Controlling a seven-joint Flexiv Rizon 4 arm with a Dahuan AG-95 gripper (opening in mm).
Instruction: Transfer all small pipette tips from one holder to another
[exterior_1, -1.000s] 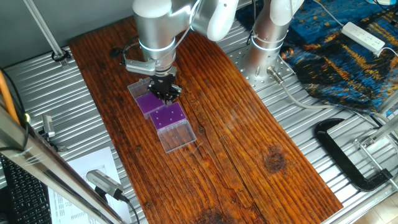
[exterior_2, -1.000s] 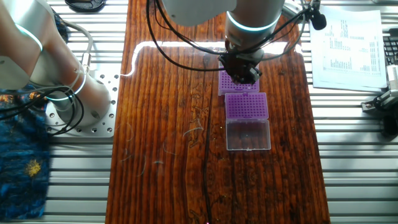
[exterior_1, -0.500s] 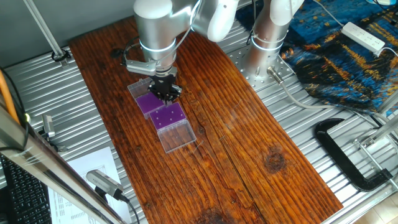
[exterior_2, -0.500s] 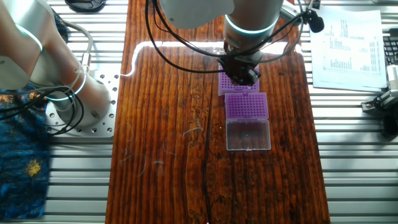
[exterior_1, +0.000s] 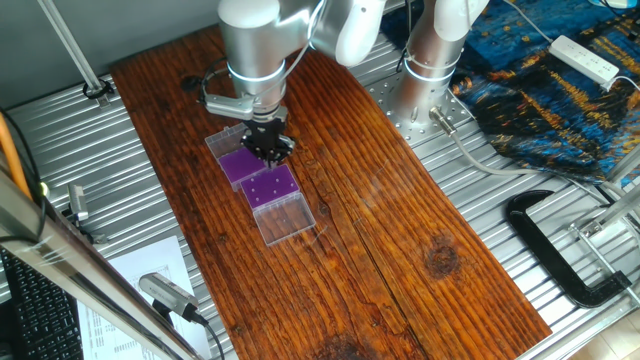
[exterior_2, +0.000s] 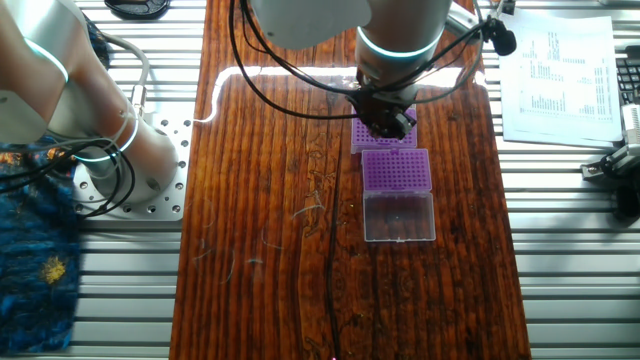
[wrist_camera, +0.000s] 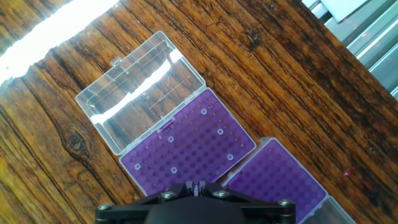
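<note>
Two purple racks lie end to end on the wooden table. One rack (wrist_camera: 186, 140) has an open clear lid (wrist_camera: 140, 90) and holds several small pipette tips (wrist_camera: 219, 132), seen as white rings. The other rack (wrist_camera: 273, 180) shows no tips. My gripper (wrist_camera: 197, 185) hangs just above the place where the racks meet. Its fingers are closed on a thin whitish tip. In one fixed view the gripper (exterior_1: 268, 150) covers part of the far rack (exterior_1: 238, 165), next to the dotted rack (exterior_1: 272, 186). In the other fixed view the gripper (exterior_2: 388, 122) is over the upper rack (exterior_2: 375, 140).
A clear lid (exterior_1: 283, 220) lies flat toward the table's front, and another (exterior_1: 222, 140) behind the far rack. Printed paper sheets (exterior_2: 560, 70) lie off the board. A black clamp (exterior_1: 560, 250) and the arm's base (exterior_1: 430, 70) stand to the side.
The gripper has shifted a little over the racks. The racks and lids have not moved.
</note>
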